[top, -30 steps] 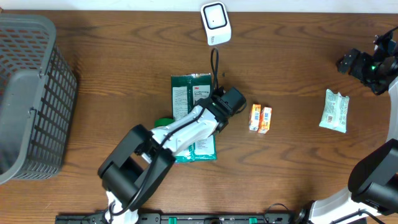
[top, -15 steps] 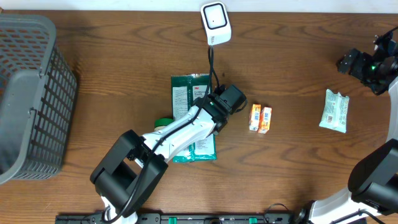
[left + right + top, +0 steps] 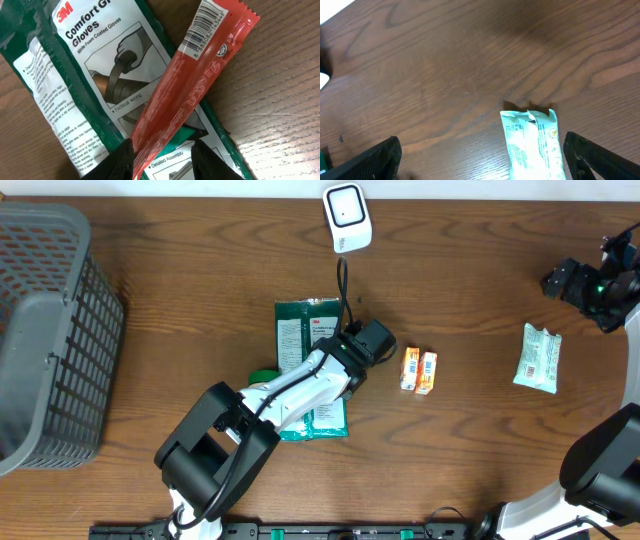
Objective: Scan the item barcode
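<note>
worktop point(image 3: 180, 270) is dark brown wood, heavy grain, matte, fills nearly the whole overhead view; thin pale strip point(image 3: 200, 188) runs along the 12 o'clock edge, can't tell what it is, nothing more of the room shows; black rail point(image 3: 300, 531) along the 6 o'clock edge by the arm bases; grey mesh basket point(image 3: 50, 330) at 9 o'clock, partly out of frame; white scanner point(image 3: 346, 217) at 12 o'clock close to the far edge; green 3M glove pack point(image 3: 300, 330) lies flat around centre, left arm crossing its lower half; left end effector point(image 3: 352, 343) sits over the pack's 3 o'clock edge, narrow, part open around the red sachet's lower end; wrist view shows a finger point(image 3: 120, 160) on each side of it, sachet slanting toward 1 o'clock across the glove pack, top end over bare wood, barcode point(image 3: 207, 22) at that end facing the wrist camera; can't tell if sachet touches the pack, and it isn't resolvable from overhead; two small orange cartons point(image 3: 419, 371) side by side, touching, just at 3 o'clock of the left end effector; white-green packet point(image 3: 538, 358) flat on the wood further toward 3 o'clock, well apart from the cartons; right end effector point(image 3: 590, 285) at 2 o'clock by the worktop edge, jaws wide, holding nothing, its wrist view all bare wood plus that packet low at 5 o'clock
</note>
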Controlling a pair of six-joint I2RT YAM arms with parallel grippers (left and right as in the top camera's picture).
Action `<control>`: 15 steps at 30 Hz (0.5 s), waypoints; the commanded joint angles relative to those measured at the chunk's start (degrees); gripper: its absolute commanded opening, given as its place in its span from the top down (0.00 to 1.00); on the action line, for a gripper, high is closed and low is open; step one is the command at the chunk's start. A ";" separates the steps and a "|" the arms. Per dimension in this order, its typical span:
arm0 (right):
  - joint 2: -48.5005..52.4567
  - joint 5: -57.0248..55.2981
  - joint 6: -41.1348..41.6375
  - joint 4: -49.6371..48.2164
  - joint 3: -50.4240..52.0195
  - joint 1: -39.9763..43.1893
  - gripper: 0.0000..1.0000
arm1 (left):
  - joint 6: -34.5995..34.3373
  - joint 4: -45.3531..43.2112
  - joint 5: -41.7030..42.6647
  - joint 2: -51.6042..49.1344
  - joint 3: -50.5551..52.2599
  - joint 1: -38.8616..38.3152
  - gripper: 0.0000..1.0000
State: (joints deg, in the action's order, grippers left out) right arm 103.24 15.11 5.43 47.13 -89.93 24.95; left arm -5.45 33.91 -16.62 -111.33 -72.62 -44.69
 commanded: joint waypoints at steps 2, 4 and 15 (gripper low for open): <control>0.15 -0.28 -0.59 0.07 0.04 0.24 0.01 | 0.74 -1.84 0.11 -0.81 2.19 0.37 0.61; 0.15 -0.28 -0.61 0.07 0.04 0.24 0.01 | 0.74 -3.21 0.11 -0.83 3.21 0.37 0.61; 0.15 -0.28 -0.59 0.07 0.04 0.24 0.01 | 0.72 -6.40 1.95 -0.90 6.19 1.77 0.61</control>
State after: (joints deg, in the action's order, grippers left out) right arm 103.24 15.11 5.43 47.13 -89.93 24.95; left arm -5.28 27.40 -15.92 -111.33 -67.94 -44.14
